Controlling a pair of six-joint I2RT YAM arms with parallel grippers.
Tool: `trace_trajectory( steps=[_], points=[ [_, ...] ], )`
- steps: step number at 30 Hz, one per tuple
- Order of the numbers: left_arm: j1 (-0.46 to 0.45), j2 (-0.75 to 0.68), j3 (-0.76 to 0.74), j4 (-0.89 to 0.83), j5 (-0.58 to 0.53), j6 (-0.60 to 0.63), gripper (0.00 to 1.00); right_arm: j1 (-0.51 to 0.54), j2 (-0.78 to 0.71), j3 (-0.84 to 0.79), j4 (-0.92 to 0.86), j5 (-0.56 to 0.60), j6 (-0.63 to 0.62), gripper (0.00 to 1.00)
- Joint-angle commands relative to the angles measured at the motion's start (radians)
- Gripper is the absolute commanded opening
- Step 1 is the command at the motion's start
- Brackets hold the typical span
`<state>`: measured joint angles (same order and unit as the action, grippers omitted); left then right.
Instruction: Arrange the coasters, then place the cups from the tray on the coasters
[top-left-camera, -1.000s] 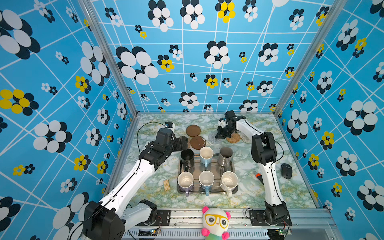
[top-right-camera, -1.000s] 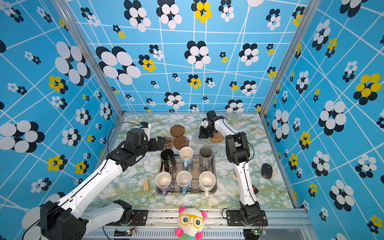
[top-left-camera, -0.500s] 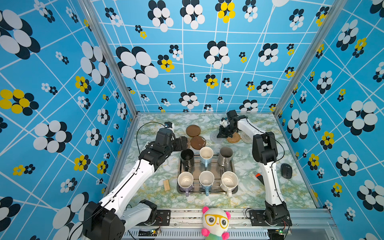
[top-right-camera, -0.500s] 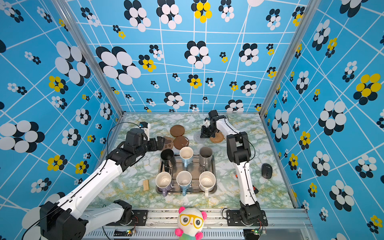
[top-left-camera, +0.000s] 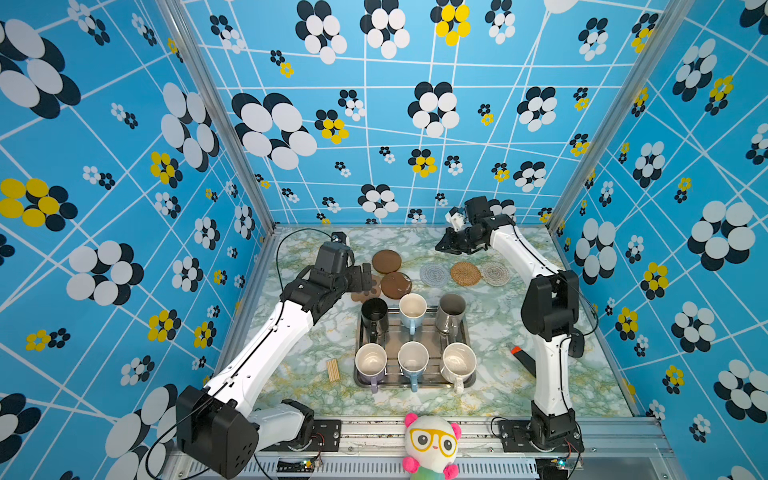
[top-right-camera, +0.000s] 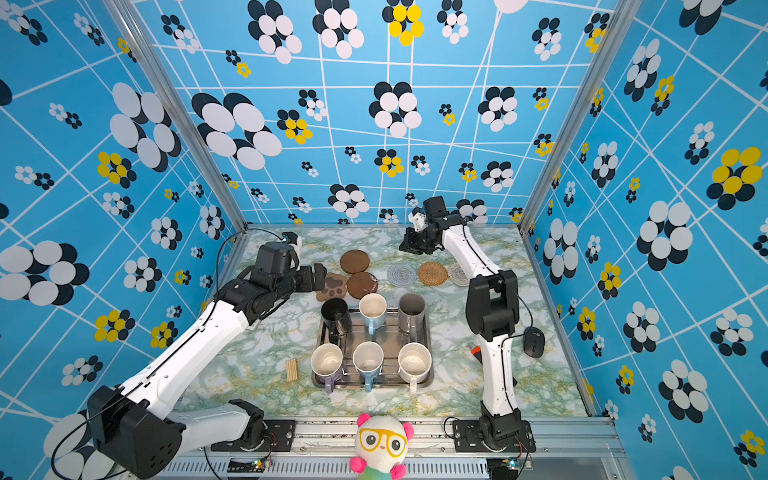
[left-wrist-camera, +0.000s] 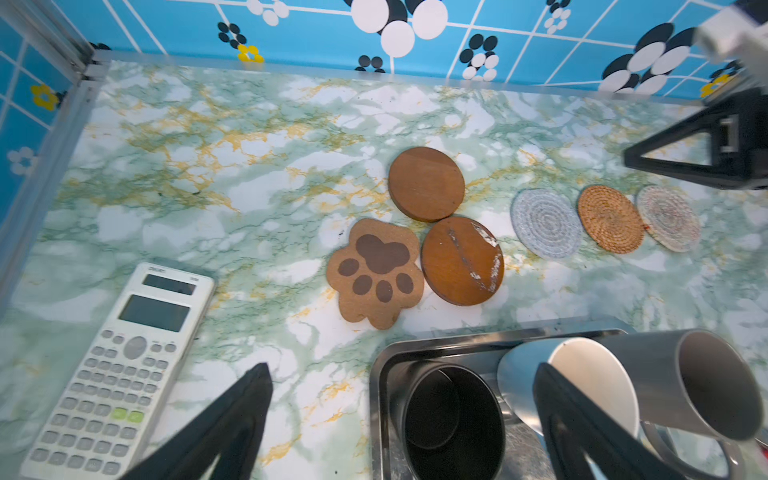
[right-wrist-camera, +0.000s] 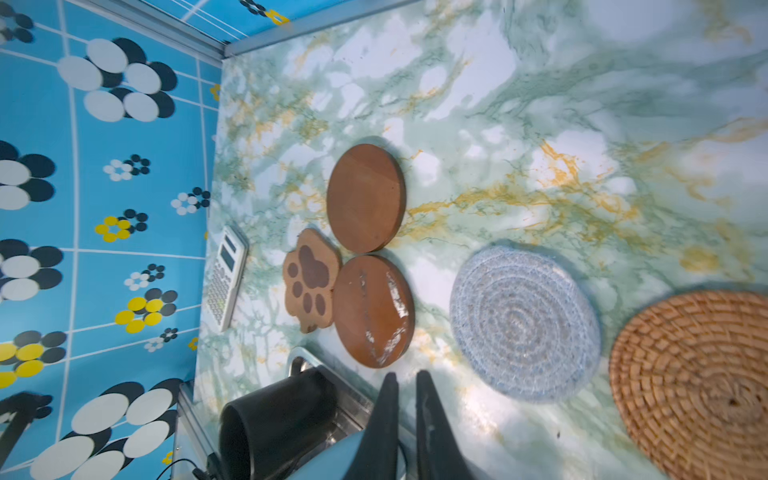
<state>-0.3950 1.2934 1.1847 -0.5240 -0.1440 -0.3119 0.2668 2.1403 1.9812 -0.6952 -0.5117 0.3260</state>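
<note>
1. Both top views looked down from high at the front, taking in the whole table (top-left-camera: 498, 397).
2. Each wrist camera sat low and close — both caught the paw coaster (left-wrist-camera: 376, 274).

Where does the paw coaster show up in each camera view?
In a top view: paw coaster just beyond the black mug, partly behind the left pincer.
In a top view: coaster same spot, nearly all showing.
Left wrist: coaster between calculator and scratched disc.
Right wrist: coaster between them too.
Shared landmark: the scratched disc beside it.
</note>
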Motion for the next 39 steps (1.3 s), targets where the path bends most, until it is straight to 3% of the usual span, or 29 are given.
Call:
trace_trajectory(
  steps=[1,7,12,20,39],
  points=[
    [0.002,0.114,0.103,-0.213,-0.111,0.059,0.99,0.006,-0.136,-0.192,0.141,0.034,0.065,0.14],
    [0.009,0.316,0.191,-0.232,-0.128,0.090,0.99,0.014,-0.294,-0.445,0.247,0.086,0.094,0.22],
    [0.019,0.473,0.290,-0.196,-0.014,0.137,0.99,0.014,-0.330,-0.510,0.253,0.100,0.082,0.24],
    [0.021,0.693,0.479,-0.282,0.005,0.180,0.99,0.014,-0.336,-0.550,0.276,0.098,0.087,0.25],
    [0.045,0.870,0.540,-0.316,0.149,0.224,0.95,0.001,-0.312,-0.599,0.325,0.068,0.100,0.25]
  ],
)
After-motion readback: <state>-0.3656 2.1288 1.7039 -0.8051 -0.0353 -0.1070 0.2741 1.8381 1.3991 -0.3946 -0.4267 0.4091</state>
